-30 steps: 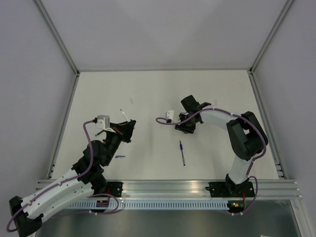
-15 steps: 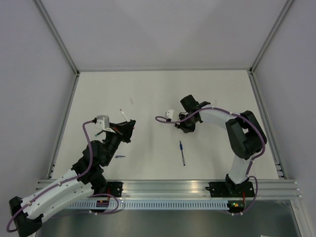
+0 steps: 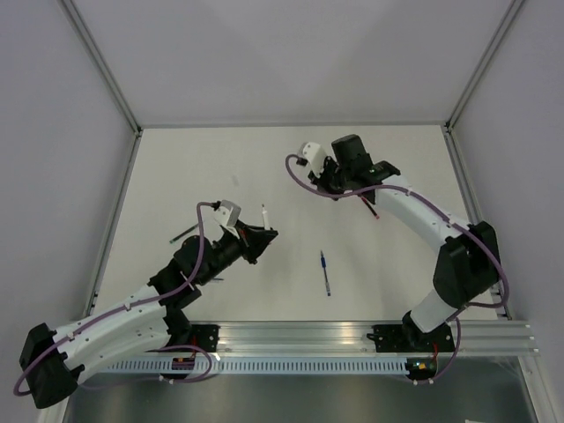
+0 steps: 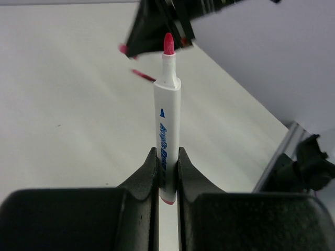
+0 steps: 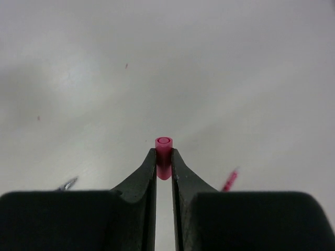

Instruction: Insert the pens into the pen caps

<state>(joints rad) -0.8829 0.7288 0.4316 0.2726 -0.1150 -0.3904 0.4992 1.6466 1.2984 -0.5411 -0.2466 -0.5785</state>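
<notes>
My left gripper (image 3: pixel 263 234) is shut on the white pen with reddish ends (image 3: pixel 263 214). It grips the pen (image 4: pixel 167 130) near its lower end, red tip pointing up and away. My right gripper (image 3: pixel 326 179) is shut on a small red pen cap (image 5: pixel 164 156), open end facing away, held above the table. The right gripper shows as a dark shape (image 4: pixel 157 26) just beyond the pen tip in the left wrist view. A red pen (image 3: pixel 374 211) lies below the right arm. A blue pen (image 3: pixel 325 272) lies centre front. A green pen (image 3: pixel 183 234) lies at the left.
The white table (image 3: pixel 397 264) has aluminium rails along its left, right and near edges. The red pen also shows in the right wrist view (image 5: pixel 229 180) and the left wrist view (image 4: pixel 142 76). Purple cables loop off both wrists.
My left gripper has moved right with the white pen. My right gripper has lifted and swung toward the far side of the table, cap in its fingers.
</notes>
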